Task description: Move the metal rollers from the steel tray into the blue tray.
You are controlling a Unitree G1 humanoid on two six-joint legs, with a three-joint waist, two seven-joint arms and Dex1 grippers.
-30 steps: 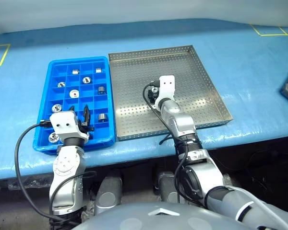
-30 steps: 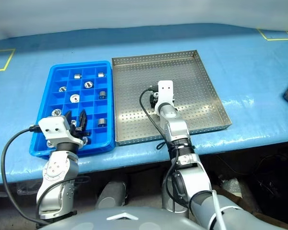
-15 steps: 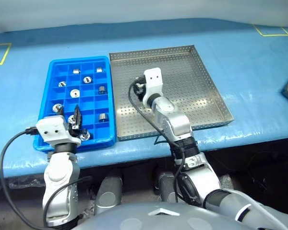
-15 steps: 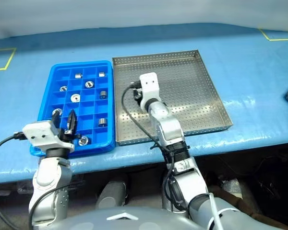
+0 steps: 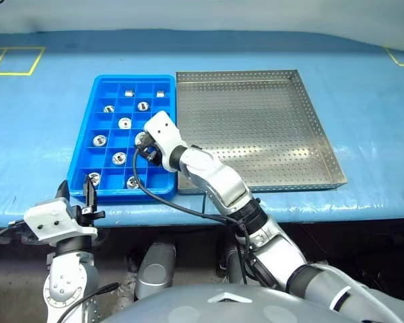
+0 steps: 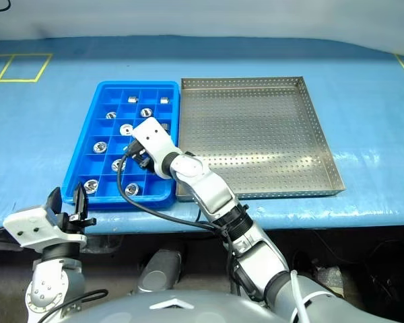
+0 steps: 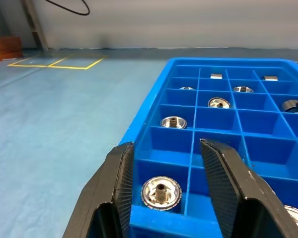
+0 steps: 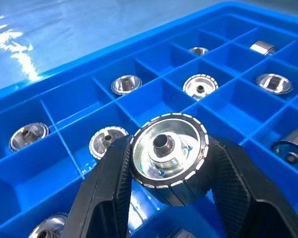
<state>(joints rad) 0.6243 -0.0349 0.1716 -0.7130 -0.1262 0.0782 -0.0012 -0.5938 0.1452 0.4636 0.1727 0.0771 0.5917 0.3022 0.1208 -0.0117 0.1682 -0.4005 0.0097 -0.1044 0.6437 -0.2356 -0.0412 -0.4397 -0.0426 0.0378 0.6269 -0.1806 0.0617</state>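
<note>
The blue tray (image 5: 83, 141) lies left of the steel tray (image 5: 256, 121), whose perforated floor shows bare. Several metal rollers (image 5: 124, 123) sit in separate compartments of the blue tray. My right gripper (image 5: 143, 149) hangs over the tray's right-hand compartments, shut on one metal roller (image 8: 164, 146) whose flanged face shows between the fingers. My left gripper (image 5: 77, 195) is at the tray's near left corner, level and open with nothing in the gap. A roller (image 7: 161, 191) sits in the corner compartment just beyond it.
Both trays rest on a blue-covered table with yellow tape marks (image 5: 17, 60) at the far left. A black cable (image 5: 168, 202) loops off my right forearm over the table's front edge. The cover left of the blue tray is bare.
The camera has swung left. My right gripper moved from the steel tray leftward over the blue tray. My left gripper drew back from above the blue tray to its near edge.
</note>
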